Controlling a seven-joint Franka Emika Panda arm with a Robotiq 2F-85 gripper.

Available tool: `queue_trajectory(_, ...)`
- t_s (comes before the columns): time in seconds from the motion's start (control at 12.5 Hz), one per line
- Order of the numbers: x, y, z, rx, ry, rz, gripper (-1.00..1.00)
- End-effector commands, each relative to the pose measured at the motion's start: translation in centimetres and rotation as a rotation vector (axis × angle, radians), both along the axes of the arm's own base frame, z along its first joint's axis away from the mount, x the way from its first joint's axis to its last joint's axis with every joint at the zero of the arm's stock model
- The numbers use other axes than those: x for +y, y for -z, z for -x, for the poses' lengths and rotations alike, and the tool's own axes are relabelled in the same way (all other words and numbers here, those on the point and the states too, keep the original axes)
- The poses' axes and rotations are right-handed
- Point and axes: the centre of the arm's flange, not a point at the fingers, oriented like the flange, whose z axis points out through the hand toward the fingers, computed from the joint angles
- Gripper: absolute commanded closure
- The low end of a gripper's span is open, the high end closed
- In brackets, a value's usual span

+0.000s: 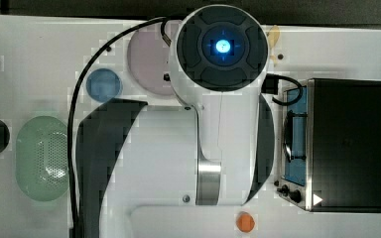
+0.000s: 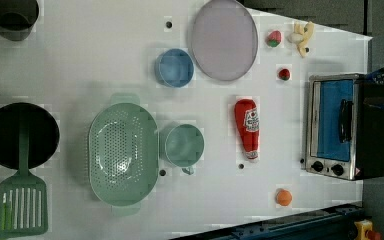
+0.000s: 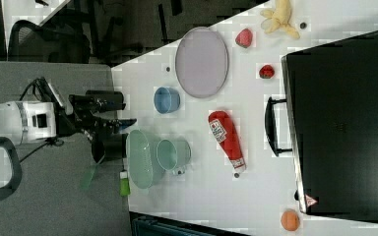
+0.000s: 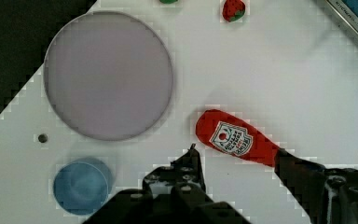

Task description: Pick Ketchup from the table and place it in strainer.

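Robot lab: white pegboard table [image 2: 105, 75], toy kitchenware, office chair [image 3: 44, 42].

Hand [image 4: 240, 161] open, fingers spread.

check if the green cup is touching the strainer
Touching, as far as the left view shows: the green cup sits against the strainer rim with no white table between them. The right view also shows them pressed side by side.

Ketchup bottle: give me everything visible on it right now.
The Ketchup is a small red bottle with a white printed label and a whitish cap end. It lies flat on its side on the white table, between the green cup and the toaster oven. Nothing grips it. In the wrist view the open fingers hover near its narrow end.
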Motion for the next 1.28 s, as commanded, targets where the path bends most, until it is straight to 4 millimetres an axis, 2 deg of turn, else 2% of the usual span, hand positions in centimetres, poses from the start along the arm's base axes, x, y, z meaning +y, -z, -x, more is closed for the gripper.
queue_trajectory(0.08,-3.8,-5.2,8.0,0.023,-0.037,0.005,-0.59)
queue_trajectory(0.24,-3.7,-4.7,7.9,0.033,-0.049,0.004,-0.99)
queue_trajectory(0.48,-3.3,-1.7,7.4,0.093,-0.100,-0.004,-1.00)
queue_trajectory(0.88,-2.2,6.7,6.0,0.255,-0.231,-0.037,-1.00)
queue_trajectory(1.28,-0.8,15.4,4.4,0.258,-0.624,-0.090,-1.00)
